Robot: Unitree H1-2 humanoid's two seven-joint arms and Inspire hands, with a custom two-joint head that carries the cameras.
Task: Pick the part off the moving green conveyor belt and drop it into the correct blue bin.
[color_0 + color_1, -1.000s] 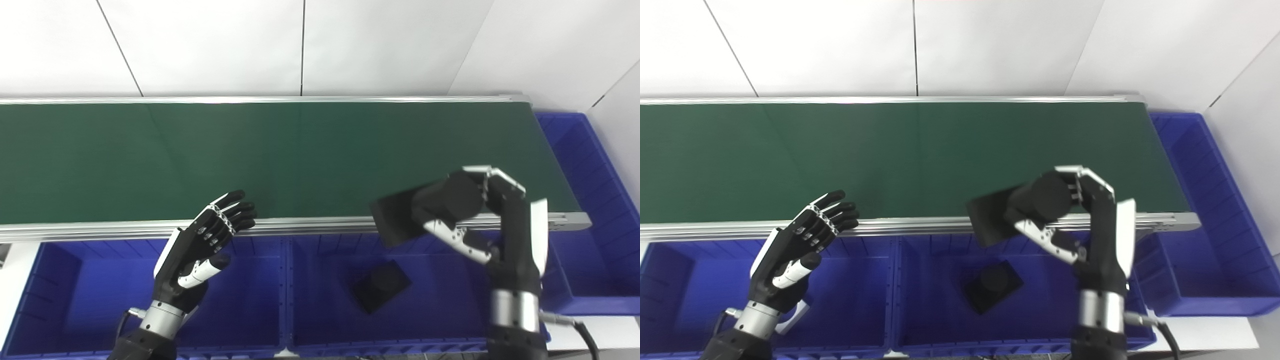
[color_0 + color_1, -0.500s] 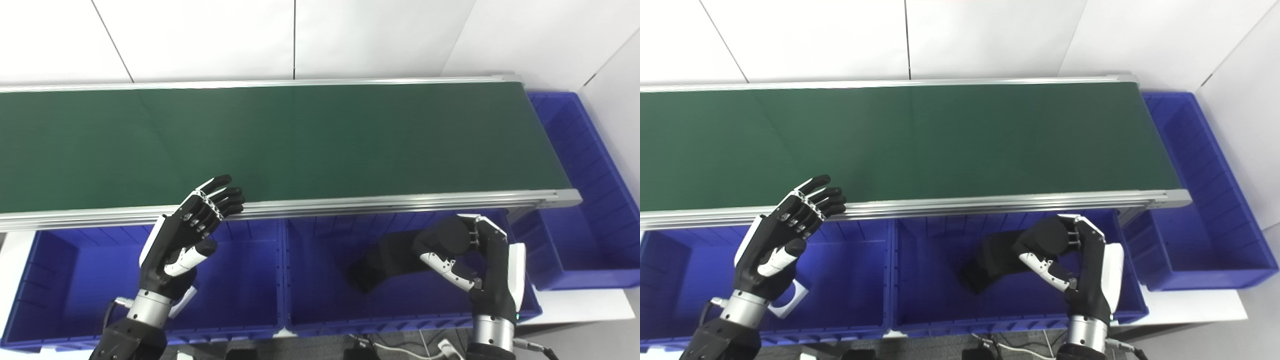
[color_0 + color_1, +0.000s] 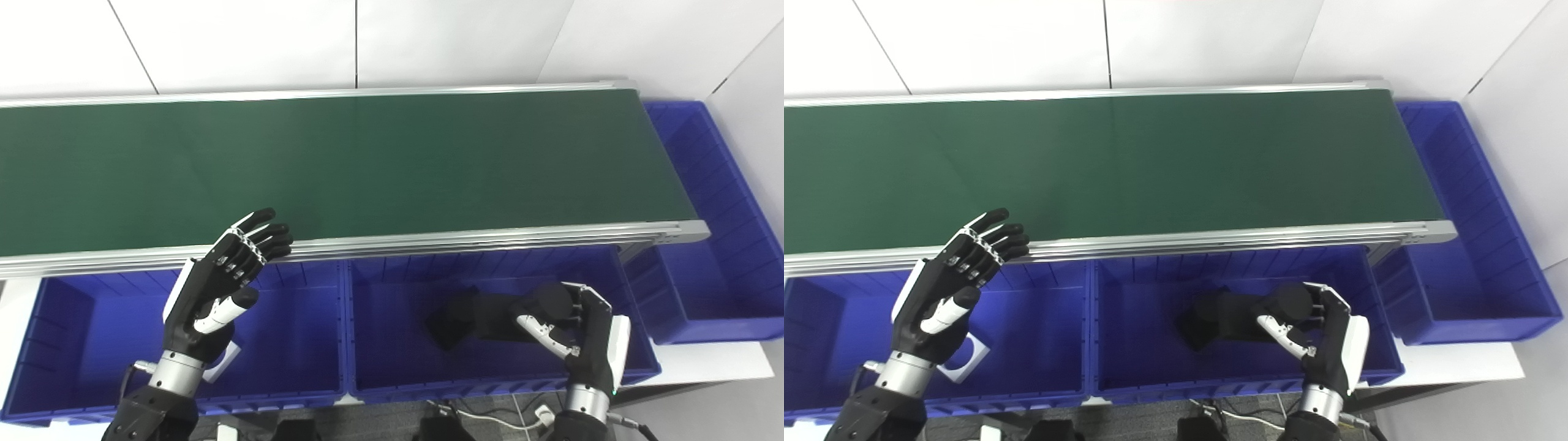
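At the lower left of the frame your left robot hand (image 3: 223, 285) is raised over the left blue bin (image 3: 73, 343), fingers spread, holding nothing. A white square piece (image 3: 963, 355) lies in that bin. The green conveyor belt (image 3: 343, 159) crosses the upper half. At lower right your right robot hand (image 3: 572, 324) is down inside the middle blue bin (image 3: 392, 343), fingers curled around the black part (image 3: 484, 309). You can read no writing anywhere.

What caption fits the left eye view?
Right hand lowers a black part into the middle bin; left hand open.
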